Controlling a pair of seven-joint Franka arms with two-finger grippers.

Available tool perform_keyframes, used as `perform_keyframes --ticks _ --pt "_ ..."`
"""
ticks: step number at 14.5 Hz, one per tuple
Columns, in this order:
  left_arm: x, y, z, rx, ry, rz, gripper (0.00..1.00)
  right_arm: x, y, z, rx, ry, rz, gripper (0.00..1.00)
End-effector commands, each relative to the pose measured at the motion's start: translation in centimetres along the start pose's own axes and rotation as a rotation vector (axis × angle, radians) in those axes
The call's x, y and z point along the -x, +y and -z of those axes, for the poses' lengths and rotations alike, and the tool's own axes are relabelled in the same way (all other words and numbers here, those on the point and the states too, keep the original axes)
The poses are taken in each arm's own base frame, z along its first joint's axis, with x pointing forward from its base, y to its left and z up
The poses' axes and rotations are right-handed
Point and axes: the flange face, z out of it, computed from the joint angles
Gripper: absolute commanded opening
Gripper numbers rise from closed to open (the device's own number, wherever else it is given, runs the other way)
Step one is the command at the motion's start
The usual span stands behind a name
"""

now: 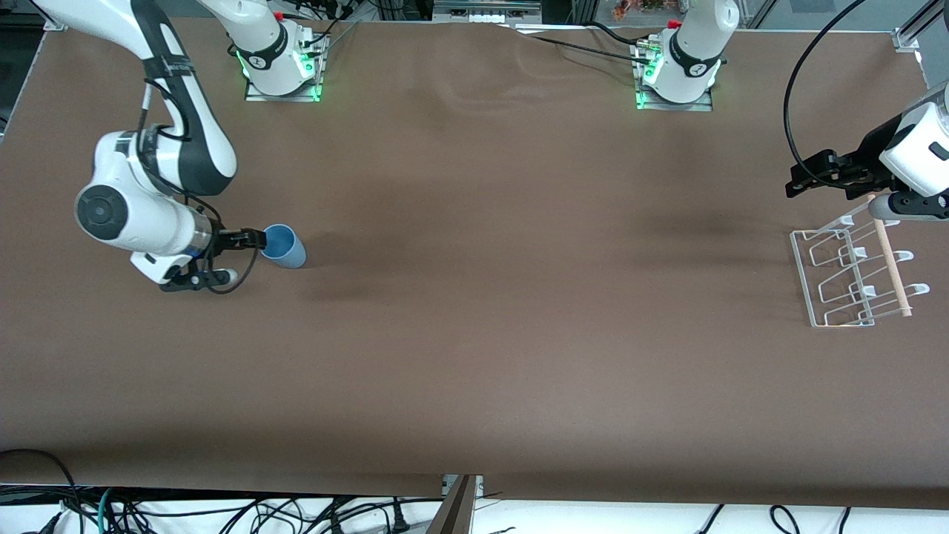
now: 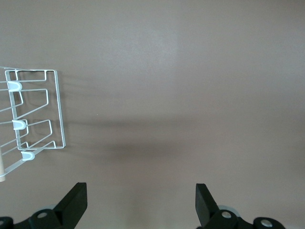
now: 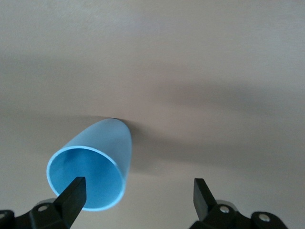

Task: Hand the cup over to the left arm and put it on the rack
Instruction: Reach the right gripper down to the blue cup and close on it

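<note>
The light-blue cup (image 1: 285,248) stands upright on the brown table near the right arm's end, its mouth facing up. My right gripper (image 1: 254,239) is open at the cup's rim. In the right wrist view one fingertip (image 3: 72,194) shows in front of the cup's (image 3: 97,157) mouth, the other stands well outside it, and the right gripper (image 3: 139,192) holds nothing. The white wire rack (image 1: 845,278) with a wooden dowel (image 1: 892,267) lies at the left arm's end. My left gripper (image 1: 793,184) hangs open over bare table beside the rack (image 2: 35,114), nothing between its fingers in the left wrist view (image 2: 141,198).
The two arm bases (image 1: 282,70) (image 1: 678,74) stand along the table's edge farthest from the front camera. A black cable (image 1: 797,111) loops above the left gripper. Loose cables (image 1: 222,512) lie below the table's near edge. A wide stretch of brown table separates cup and rack.
</note>
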Motion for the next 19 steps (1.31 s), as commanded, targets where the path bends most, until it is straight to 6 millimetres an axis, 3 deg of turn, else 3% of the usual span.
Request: perform_keyframes --ticks 1,11,13,15,18,19 --pt "0.0 0.0 0.5 0.024 0.003 -0.002 1.0 -0.3 -0.9 -0.6 0.011 0.0 0.019 1.0" --pt "-0.1 0.2 0.4 0.024 0.005 -0.005 1.0 -1.1 -1.4 -4.9 0.011 -0.023 0.032 0.96" --pt "-0.1 0.1 0.3 0.024 0.003 -0.003 1.0 -1.7 -2.4 -6.8 0.014 -0.02 0.036 0.66" --pt "-0.1 0.1 0.4 0.024 0.005 -0.003 1.0 -2.1 -2.7 -8.1 0.014 -0.016 0.031 0.43" --pt "-0.1 0.7 0.3 0.024 0.005 -0.009 1.0 -2.2 -2.7 -8.3 0.014 -0.016 0.03 0.0" --pt "-0.4 0.7 0.1 0.024 0.008 -0.005 1.0 -2.2 -2.7 -8.1 0.014 -0.014 0.03 0.0"
